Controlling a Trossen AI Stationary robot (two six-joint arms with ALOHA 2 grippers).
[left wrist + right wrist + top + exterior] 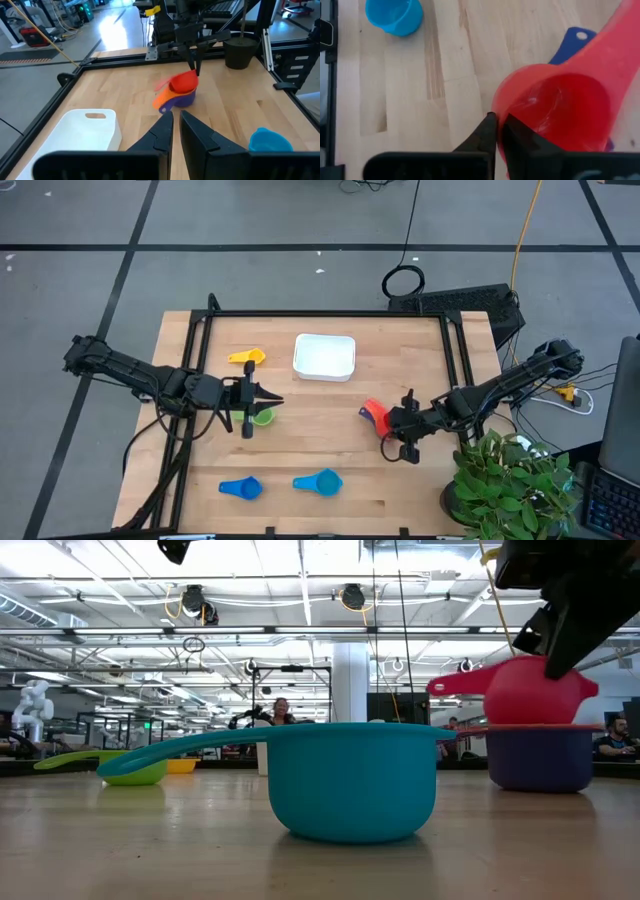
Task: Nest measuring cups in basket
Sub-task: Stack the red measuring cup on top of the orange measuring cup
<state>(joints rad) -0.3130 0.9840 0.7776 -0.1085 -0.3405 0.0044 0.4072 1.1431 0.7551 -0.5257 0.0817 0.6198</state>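
Observation:
The red cup (374, 414) tops a stack with the orange cup (164, 101) and the navy cup (540, 758), right of the table's middle. My right gripper (498, 125) is shut on the red cup. My left gripper (272, 402) hovers shut and empty just beyond the green cup (263, 417), left of the middle. The white basket (324, 356) stands near the far edge, with the yellow cup (247, 357) on its left. The blue cup (240, 488) and the light blue cup (320, 481) stand near the near edge. My right gripper pinches the red cup's rim (496, 107) on the side away from its handle, one finger (520, 142) inside the bowl and one outside. The fingers come slanting down from the table's right. The cup is tilted, with its handle (460, 682) lowered and its underside in the orange cup's mouth.
A potted plant (510, 480) stands at the table's near right corner, close on the near side of my right arm. A black frame (330, 313) runs along the far edge and both sides. Bare wood lies between the basket and the two blue cups.

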